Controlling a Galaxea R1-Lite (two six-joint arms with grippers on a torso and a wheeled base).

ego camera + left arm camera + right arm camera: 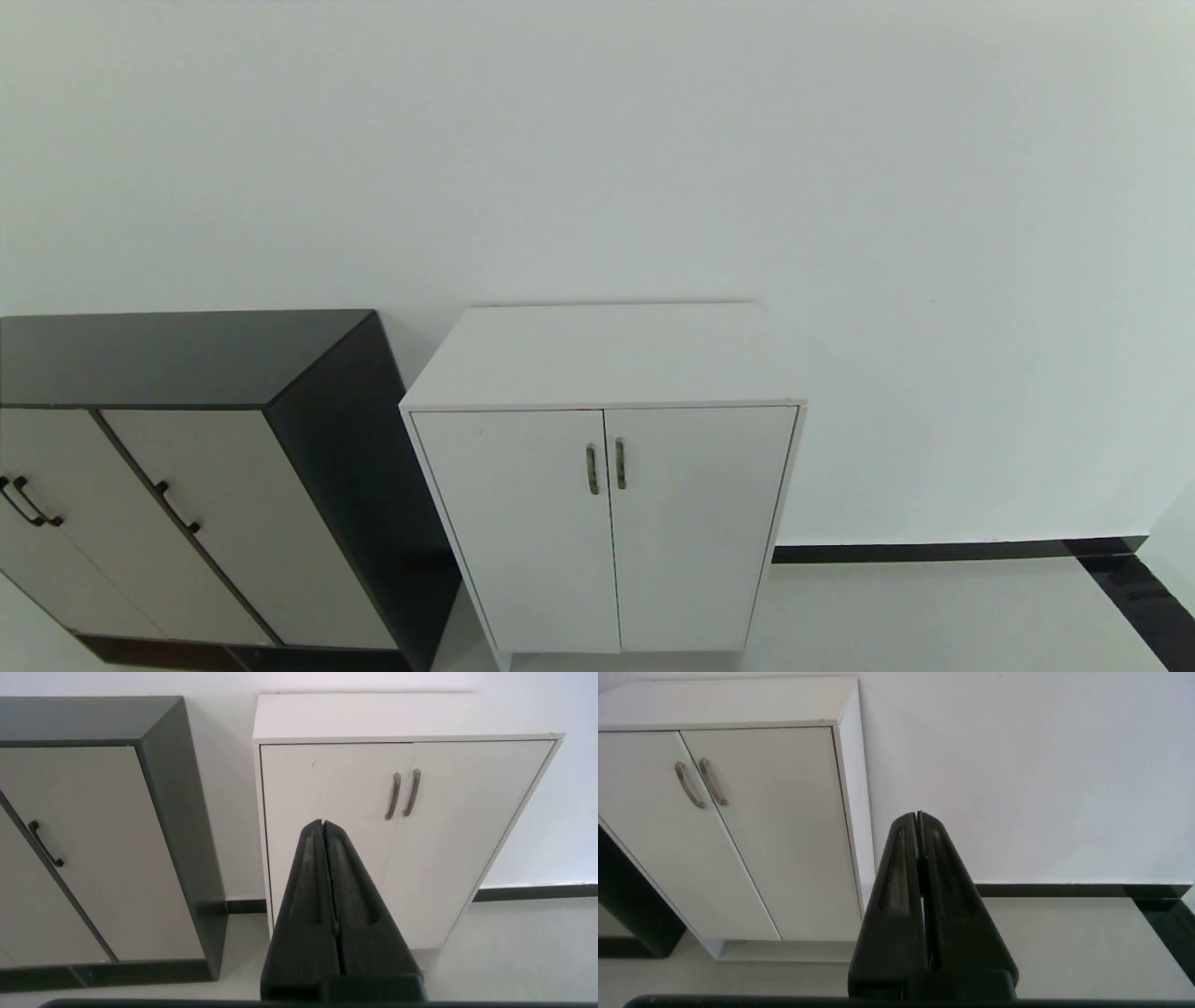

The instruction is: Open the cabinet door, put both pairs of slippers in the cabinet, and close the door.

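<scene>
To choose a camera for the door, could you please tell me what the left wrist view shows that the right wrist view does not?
Left wrist view alone: beige cabinet doors with a black handle, and the shut left tool. Right wrist view alone: the shut right tool and a black floor strip. Both: the white cabinet, doors closed, its two handles, and the black baseboard.

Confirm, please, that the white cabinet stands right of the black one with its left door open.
Not quite: the white cabinet stands right of the black cabinet, but its left door is shut, as the head view shows.
</scene>
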